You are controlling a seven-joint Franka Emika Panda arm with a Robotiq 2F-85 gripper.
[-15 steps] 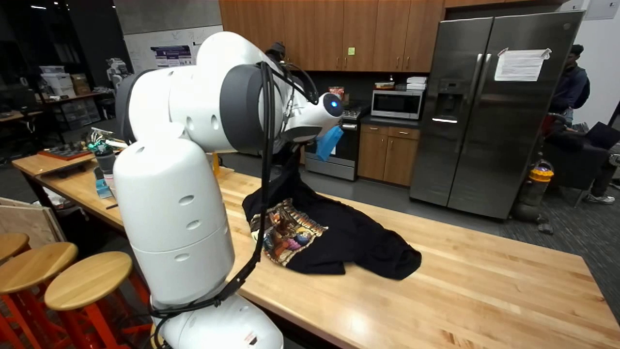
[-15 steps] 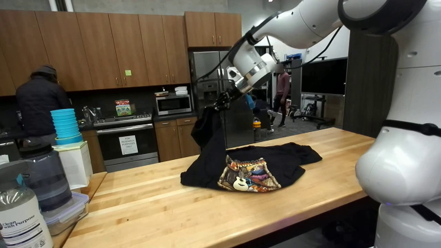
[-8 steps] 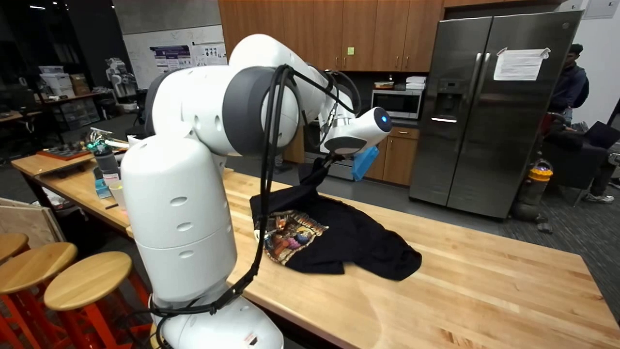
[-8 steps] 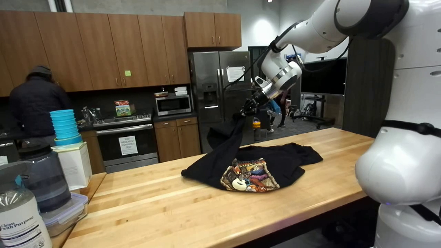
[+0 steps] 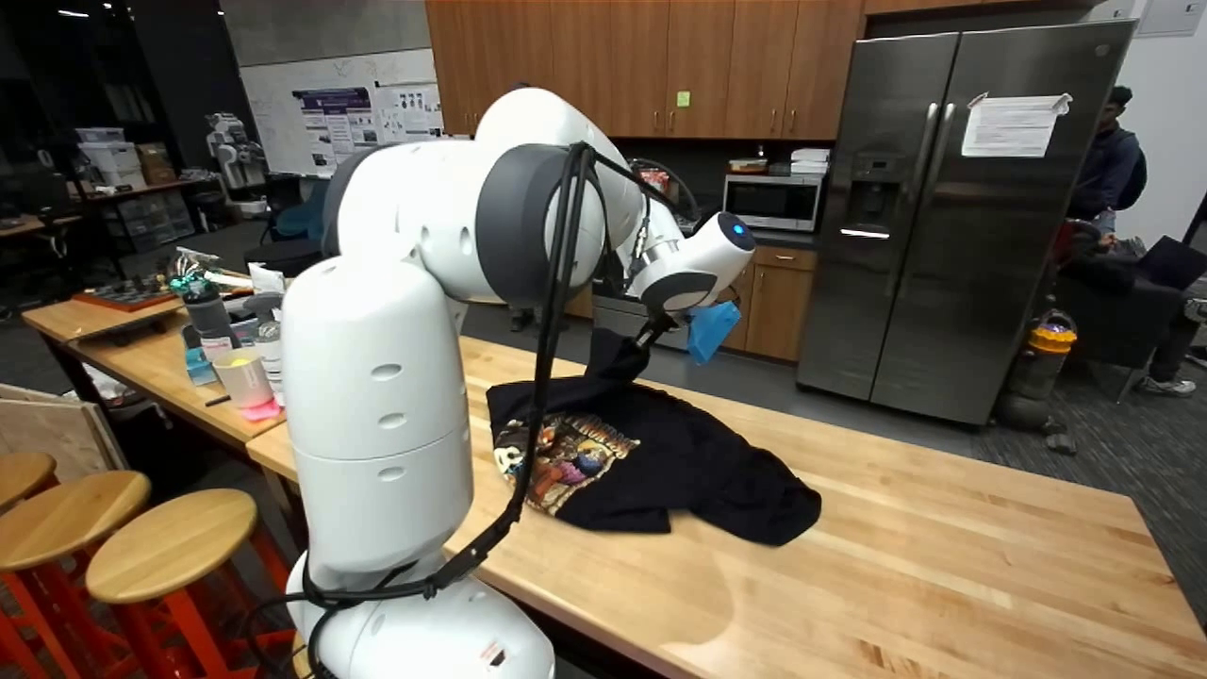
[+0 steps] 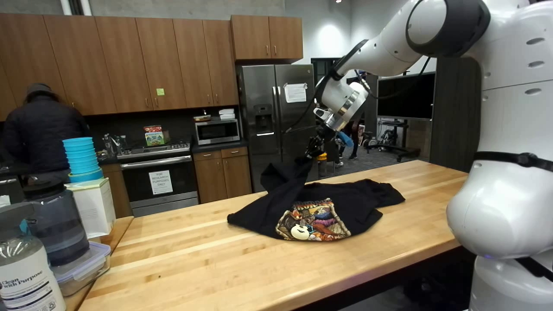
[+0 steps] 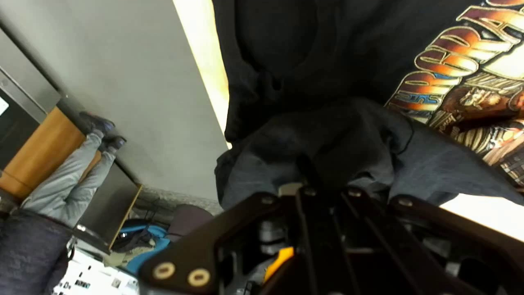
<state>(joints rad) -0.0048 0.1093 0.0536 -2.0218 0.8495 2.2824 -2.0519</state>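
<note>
The gripper (image 6: 310,153), mid-frame in an exterior view, is clenched on the black shirt (image 6: 311,207), one part held up, the rest spread on the wooden table (image 6: 207,259) below. It should handle light and limp, best pinched through gathered cloth. Only the wrist view enlarges the lettering (image 7: 448,55), upper right.

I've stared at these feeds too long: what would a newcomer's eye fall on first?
Probably the colourful print on the black shirt, lying on the wooden table with one part held up in the closed gripper. Next, the large white arm, left of centre in an exterior view. Then perhaps the stacked turquoise containers at the left of an exterior view.
</note>
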